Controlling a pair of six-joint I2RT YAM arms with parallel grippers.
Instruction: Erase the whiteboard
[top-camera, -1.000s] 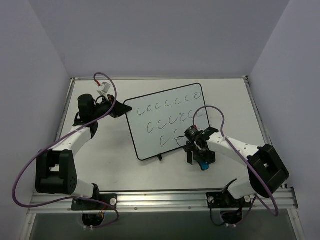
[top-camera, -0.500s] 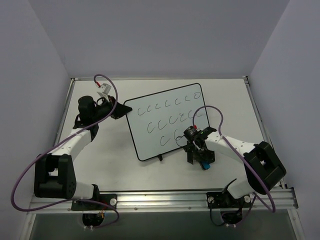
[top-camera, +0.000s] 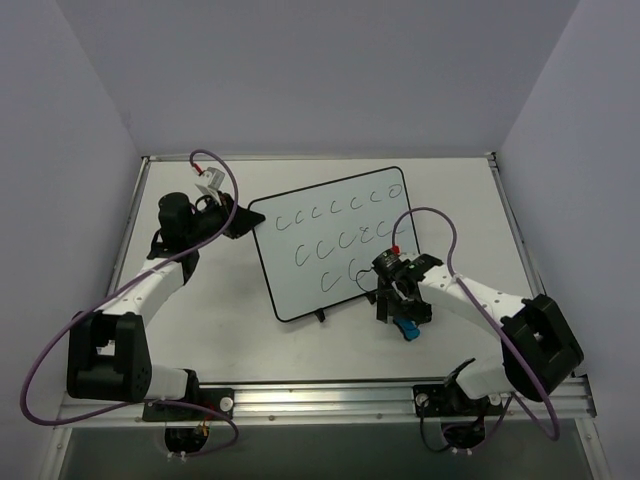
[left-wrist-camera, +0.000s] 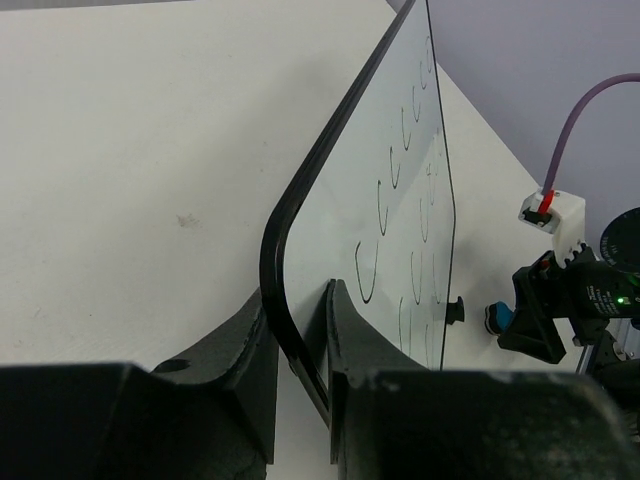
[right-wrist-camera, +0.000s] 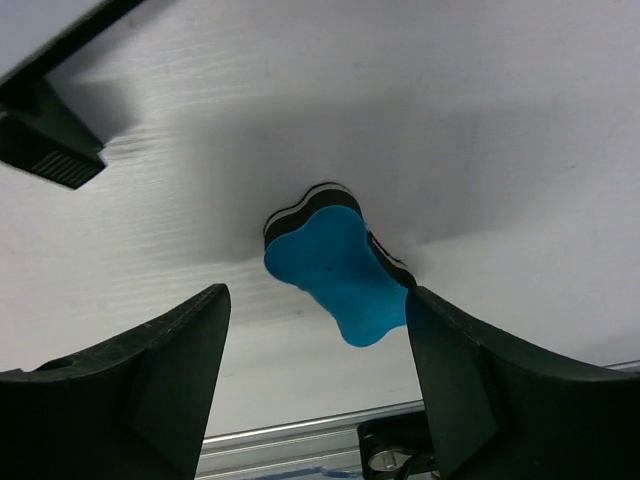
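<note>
The whiteboard (top-camera: 335, 240) lies mid-table, white with a thin black frame and rows of black "c" marks. My left gripper (top-camera: 240, 220) is shut on its left corner; in the left wrist view the fingers (left-wrist-camera: 240, 350) clamp the board's black rim (left-wrist-camera: 300, 190). The blue bone-shaped eraser (top-camera: 407, 330) lies on the table just right of the board's near edge. My right gripper (top-camera: 398, 312) is open right over it. In the right wrist view the eraser (right-wrist-camera: 340, 275) sits between the spread fingers (right-wrist-camera: 170, 360), close to the right one.
A black foot of the board (top-camera: 320, 316) sticks out at its near edge, also seen in the right wrist view (right-wrist-camera: 45, 145). The metal rail (top-camera: 320, 398) runs along the table's front edge. Purple cables loop over both arms.
My right gripper has shifted slightly over the eraser and its arm has swung a little. The left gripper stays clamped on the board's corner.
</note>
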